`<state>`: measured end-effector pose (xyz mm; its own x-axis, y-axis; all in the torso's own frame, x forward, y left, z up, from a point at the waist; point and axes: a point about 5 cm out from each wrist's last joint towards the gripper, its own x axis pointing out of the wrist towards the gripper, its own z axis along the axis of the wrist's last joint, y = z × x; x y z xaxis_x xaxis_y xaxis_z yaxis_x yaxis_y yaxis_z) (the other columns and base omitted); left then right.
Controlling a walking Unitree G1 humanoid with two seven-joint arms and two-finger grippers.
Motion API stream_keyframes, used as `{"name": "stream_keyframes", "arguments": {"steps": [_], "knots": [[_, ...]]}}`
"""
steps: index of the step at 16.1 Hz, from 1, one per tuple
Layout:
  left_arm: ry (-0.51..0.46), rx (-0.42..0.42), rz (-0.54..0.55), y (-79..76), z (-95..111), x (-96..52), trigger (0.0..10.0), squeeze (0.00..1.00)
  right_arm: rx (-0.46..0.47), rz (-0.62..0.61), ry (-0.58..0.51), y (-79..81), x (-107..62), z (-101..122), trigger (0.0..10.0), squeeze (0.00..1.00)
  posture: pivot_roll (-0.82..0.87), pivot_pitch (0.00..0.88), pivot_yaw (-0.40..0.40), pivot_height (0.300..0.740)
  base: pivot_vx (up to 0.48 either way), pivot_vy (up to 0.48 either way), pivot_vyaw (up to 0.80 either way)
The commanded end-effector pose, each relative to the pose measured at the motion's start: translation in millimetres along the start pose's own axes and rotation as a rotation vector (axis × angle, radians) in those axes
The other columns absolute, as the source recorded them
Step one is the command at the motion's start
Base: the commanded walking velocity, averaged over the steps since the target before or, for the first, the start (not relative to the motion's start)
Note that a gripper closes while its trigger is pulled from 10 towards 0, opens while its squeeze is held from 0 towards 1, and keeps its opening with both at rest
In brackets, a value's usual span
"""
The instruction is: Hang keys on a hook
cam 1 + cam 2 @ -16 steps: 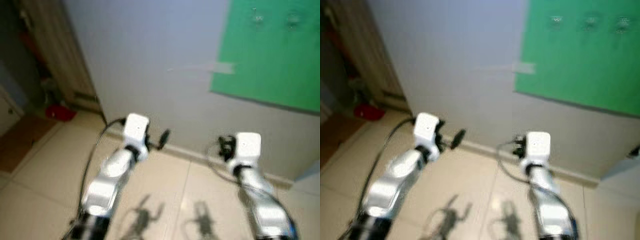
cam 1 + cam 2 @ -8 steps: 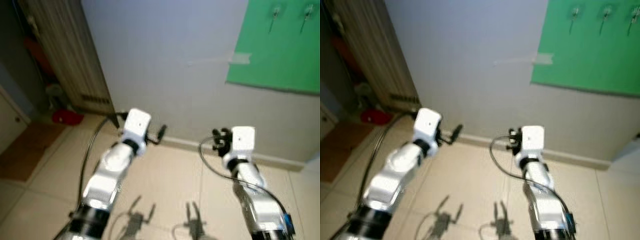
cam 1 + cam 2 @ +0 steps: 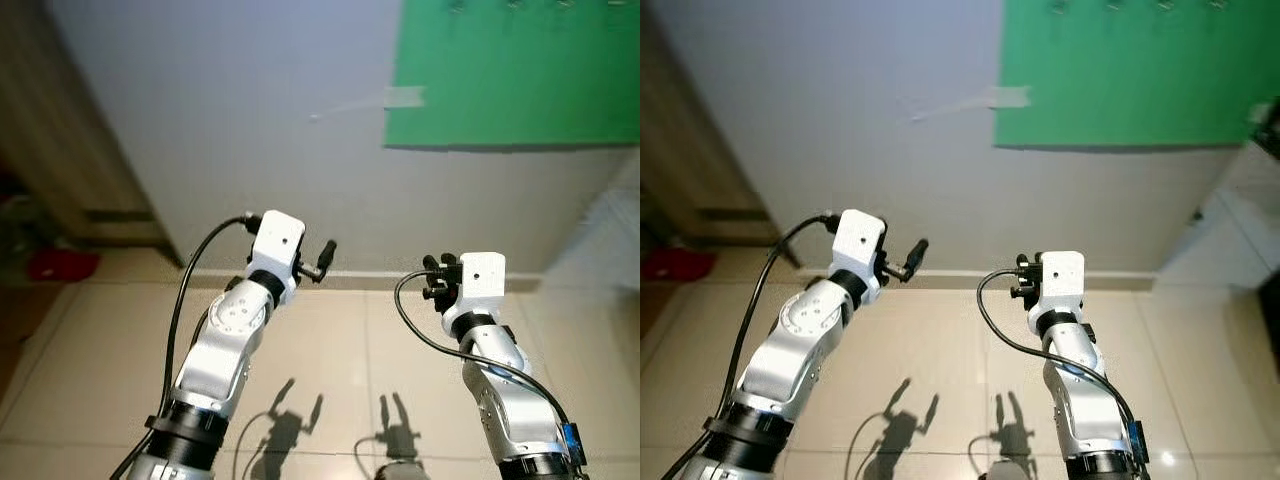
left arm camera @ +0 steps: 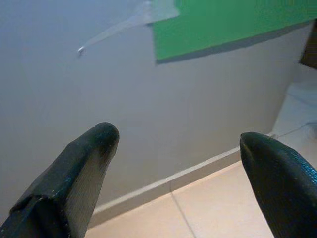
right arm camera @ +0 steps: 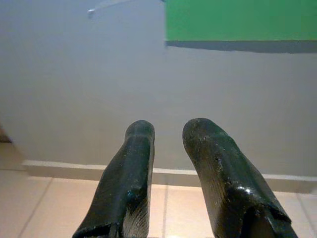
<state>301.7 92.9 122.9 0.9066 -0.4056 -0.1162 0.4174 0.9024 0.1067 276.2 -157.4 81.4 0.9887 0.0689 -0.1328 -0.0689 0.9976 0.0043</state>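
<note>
A green board (image 3: 510, 80) hangs on the grey wall ahead, up and to the right. Small metal hooks (image 3: 1112, 6) peek in at its top edge, cut off by the picture. My left gripper (image 3: 320, 258) is raised in front of the wall, well below the board; in the left wrist view it (image 4: 176, 136) is open with nothing between its fingers. My right gripper (image 3: 435, 278) is held up at about the same height. Its two fingers (image 5: 133, 168) stand close together with only bare wall between them.
A strip of tape (image 3: 403, 97) sticks to the wall at the board's left edge. A baseboard (image 3: 370, 274) meets the beige tiled floor (image 3: 340, 350). Wooden panelling (image 3: 60, 150) and a red object (image 3: 60, 265) lie to the left, and something white (image 3: 610, 230) stands at the right.
The whole picture has shifted and sharpened, so the camera has moved: the green board now sits further left and higher. Both arms keep nearly the same raised pose.
</note>
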Motion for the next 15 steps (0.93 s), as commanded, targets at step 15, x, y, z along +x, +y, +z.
{"name": "stream_keyframes", "arguments": {"steps": [15], "knots": [[-0.127, -0.028, -0.15, -17.1, 13, 2.1, 10.0, 0.0, 0.008, -0.006, -0.015, -5.6, -2.1, -3, 10.0, 0.0, -0.1, 0.0, 0.09, 0.725, 0.0, -0.16, -0.65]]}}
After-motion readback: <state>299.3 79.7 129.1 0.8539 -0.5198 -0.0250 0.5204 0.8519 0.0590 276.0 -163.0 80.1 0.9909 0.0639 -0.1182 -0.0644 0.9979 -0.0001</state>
